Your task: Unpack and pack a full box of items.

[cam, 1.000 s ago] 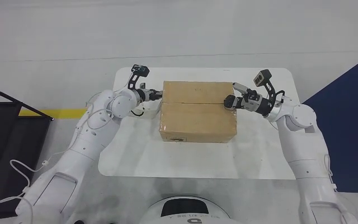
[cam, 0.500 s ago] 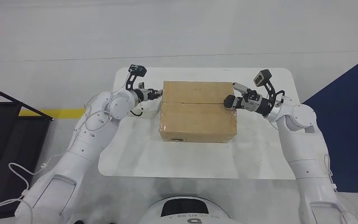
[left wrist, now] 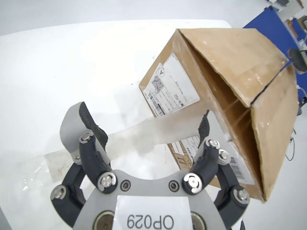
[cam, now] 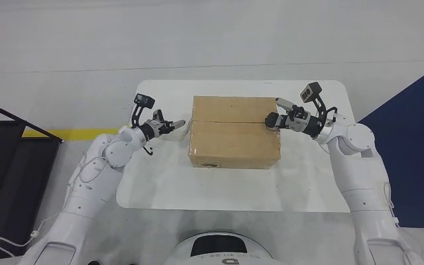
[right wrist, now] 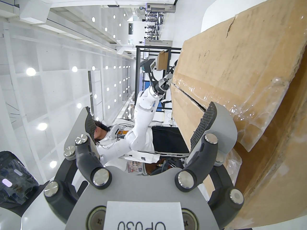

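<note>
Between the spread, empty jaws of the left gripper (left wrist: 144, 112), a loose strip of clear tape (left wrist: 144, 132) lies on the table (left wrist: 60, 72). The gripper would do well to lift clear of that sticky strip and go just ahead to the box (left wrist: 223, 56), hooking a fingertip under a flap edge at the seam (left wrist: 263, 89). The right gripper (right wrist: 150, 114), jaws likewise open on nothing, sits close at the box's opposite end, where torn tape film (right wrist: 259, 113) beside one jaw may snag. Swinging room lies on the table beside and behind both pairs of jaws, and the box walls are the only edge ahead.
</note>
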